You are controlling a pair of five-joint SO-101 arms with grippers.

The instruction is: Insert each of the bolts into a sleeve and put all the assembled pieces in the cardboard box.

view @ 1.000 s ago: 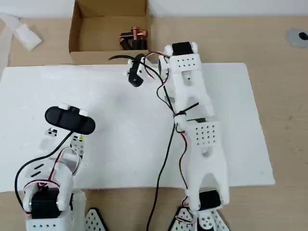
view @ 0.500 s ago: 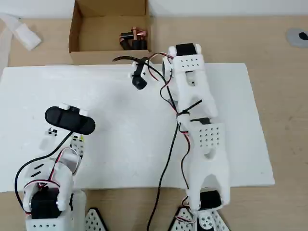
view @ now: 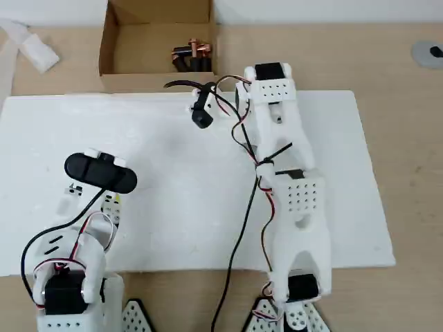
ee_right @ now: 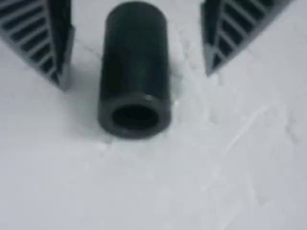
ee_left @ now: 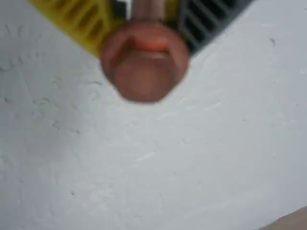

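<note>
Sleeve (ee_right: 134,72) lies on the white pad (ee_right: 225,172) between the spread fingers of my right gripper (ee_right: 136,72), seemingly untouched, while my left gripper (ee_left: 144,19) clamps a bolt (ee_left: 144,67) over the pad.

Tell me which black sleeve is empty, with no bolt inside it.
The sleeve lying on the white sheet inside the open right hand: its bore is hollow. Those in the cardboard box hold copper bolts.
</note>
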